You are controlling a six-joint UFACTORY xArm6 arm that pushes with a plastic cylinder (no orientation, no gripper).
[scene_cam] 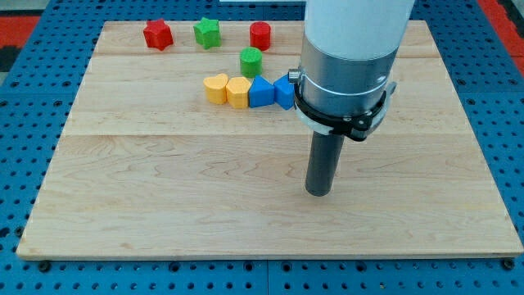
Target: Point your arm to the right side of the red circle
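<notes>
The red circle block (260,35) stands near the view's top, right of centre-left, on the wooden board (164,180). My tip (318,193) rests on the board well below and to the right of it, far from every block. A green circle block (251,61) lies just below the red circle. A row lies below that: yellow heart (215,88), yellow hexagon (238,92), blue triangle (261,93) and a blue block (284,90) partly hidden by the arm (344,65).
A red star (157,34) and a green star (208,32) lie along the board's top edge, left of the red circle. The arm's wide grey body covers the board's upper right. Blue perforated table surrounds the board.
</notes>
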